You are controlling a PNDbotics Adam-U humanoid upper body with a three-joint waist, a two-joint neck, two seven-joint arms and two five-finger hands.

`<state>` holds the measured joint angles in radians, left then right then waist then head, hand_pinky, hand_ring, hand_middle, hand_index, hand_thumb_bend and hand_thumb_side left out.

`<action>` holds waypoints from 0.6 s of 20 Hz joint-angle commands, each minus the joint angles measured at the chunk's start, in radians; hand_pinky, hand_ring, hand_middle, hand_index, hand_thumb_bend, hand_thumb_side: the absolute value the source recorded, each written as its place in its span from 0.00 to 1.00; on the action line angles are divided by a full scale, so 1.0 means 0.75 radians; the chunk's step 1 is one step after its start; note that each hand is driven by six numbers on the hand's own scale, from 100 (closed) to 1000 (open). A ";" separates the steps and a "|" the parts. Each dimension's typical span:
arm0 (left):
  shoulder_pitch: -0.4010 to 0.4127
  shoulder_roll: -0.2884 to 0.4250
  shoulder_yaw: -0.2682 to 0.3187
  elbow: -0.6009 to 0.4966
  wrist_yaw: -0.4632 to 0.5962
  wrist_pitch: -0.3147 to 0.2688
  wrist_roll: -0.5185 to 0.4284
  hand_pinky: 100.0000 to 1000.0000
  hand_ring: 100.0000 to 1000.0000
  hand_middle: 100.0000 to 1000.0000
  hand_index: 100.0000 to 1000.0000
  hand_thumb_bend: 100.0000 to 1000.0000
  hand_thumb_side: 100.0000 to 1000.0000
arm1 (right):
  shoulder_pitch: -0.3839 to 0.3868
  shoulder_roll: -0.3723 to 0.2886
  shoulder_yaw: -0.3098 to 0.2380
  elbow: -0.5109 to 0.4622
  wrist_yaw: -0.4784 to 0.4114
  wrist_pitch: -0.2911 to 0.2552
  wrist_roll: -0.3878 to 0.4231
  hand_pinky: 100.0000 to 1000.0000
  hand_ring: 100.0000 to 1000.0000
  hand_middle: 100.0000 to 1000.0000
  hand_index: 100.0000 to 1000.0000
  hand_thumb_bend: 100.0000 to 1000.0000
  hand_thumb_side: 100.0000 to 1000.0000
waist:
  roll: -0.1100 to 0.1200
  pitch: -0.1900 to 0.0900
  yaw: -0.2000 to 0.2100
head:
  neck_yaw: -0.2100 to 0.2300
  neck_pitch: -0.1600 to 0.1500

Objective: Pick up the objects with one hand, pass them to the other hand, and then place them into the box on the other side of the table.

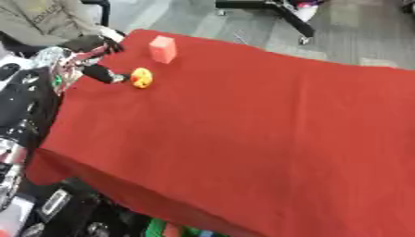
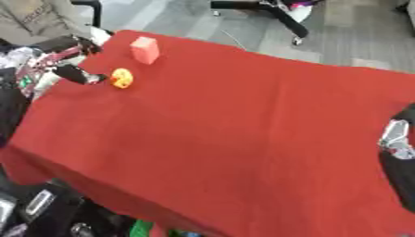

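Observation:
A small round yellow-and-orange object point(image 1: 142, 77) lies on the red tablecloth point(image 1: 243, 129) near its far left edge. My left hand point(image 1: 81, 65) comes in from the left, its fingers spread. One dark finger point(image 1: 105, 75) reaches to the object's left side but does not touch it, while other fingers point(image 1: 110, 46) point toward the far corner. An orange-pink block point(image 1: 163, 48) stands upright just beyond the object. At the right edge of the right eye view a black and silver part of my right arm point(image 2: 397, 139) shows; its hand is not made out.
A seated person point(image 1: 40, 18) is at the far left corner, beyond the table. A chair base point(image 1: 275, 11) stands on the grey floor behind. Green and red items point(image 1: 162, 227) show below the table's front edge.

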<state>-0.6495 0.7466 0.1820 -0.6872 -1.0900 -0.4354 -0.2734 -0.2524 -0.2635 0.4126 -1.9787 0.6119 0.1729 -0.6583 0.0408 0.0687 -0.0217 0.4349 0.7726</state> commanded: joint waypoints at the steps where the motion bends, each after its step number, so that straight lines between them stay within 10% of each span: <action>1: -0.064 0.045 -0.015 0.096 -0.067 -0.017 0.003 0.83 0.73 0.72 0.85 0.34 0.42 | -0.019 -0.009 0.003 -0.028 0.004 -0.001 0.005 0.61 0.85 0.75 0.97 0.00 0.35 | 0.002 -0.020 -0.004 | 0.012 -0.003; 6: -0.118 0.013 -0.012 0.162 -0.173 0.086 0.165 0.81 0.71 0.70 0.83 0.35 0.18 | -0.022 -0.004 0.009 -0.028 0.006 -0.001 0.008 0.61 0.85 0.75 0.97 0.00 0.35 | -0.004 -0.012 -0.015 | 0.011 -0.003; 12: -0.142 -0.031 -0.010 0.205 -0.236 0.185 0.452 0.80 0.70 0.69 0.83 0.32 0.16 | -0.030 0.006 0.011 -0.028 0.015 0.000 0.011 0.61 0.84 0.74 0.97 0.00 0.36 | -0.013 0.008 -0.031 | 0.023 -0.003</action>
<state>-0.7359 0.7004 0.1705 -0.5305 -1.2585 -0.3073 0.0278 -0.2609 -0.2610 0.4206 -1.9787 0.6149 0.1743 -0.6516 0.0288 0.0846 -0.0455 0.4459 0.7726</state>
